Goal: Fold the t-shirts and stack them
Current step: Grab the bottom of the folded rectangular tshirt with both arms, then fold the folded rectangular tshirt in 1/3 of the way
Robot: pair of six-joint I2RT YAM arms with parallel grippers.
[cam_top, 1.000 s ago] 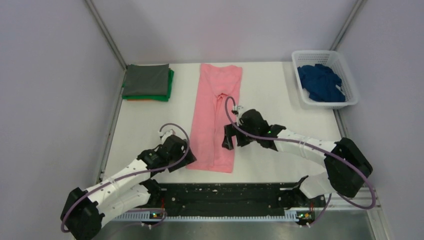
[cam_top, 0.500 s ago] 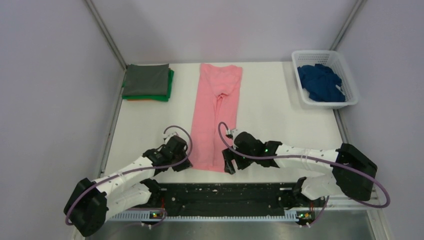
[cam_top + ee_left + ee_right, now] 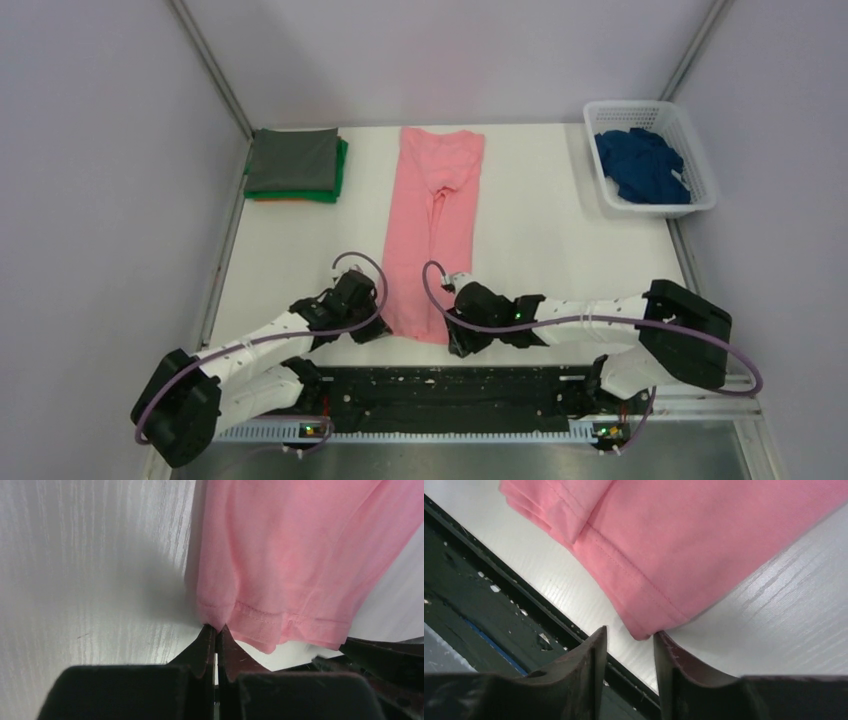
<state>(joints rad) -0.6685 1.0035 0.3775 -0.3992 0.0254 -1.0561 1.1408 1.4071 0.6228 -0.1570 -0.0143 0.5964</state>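
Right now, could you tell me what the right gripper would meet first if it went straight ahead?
The right gripper would most likely meet the hem corner of the pink t-shirt, which lies between its parted fingers.

**Both arms low, wrists turned in toward each other**

My left arm point(image 3: 250, 348) stretches low from its base up and to the right, wrist tipped down. The left gripper point(image 3: 216, 627) has its jaws pressed tight together, nipping the hem of the pink t-shirt point(image 3: 280, 555). My right arm point(image 3: 590, 325) lies almost flat, reaching left along the near side. The right gripper point(image 3: 630, 632) has its jaws apart, with a narrow gap between them. They straddle the hem corner without clamping it.
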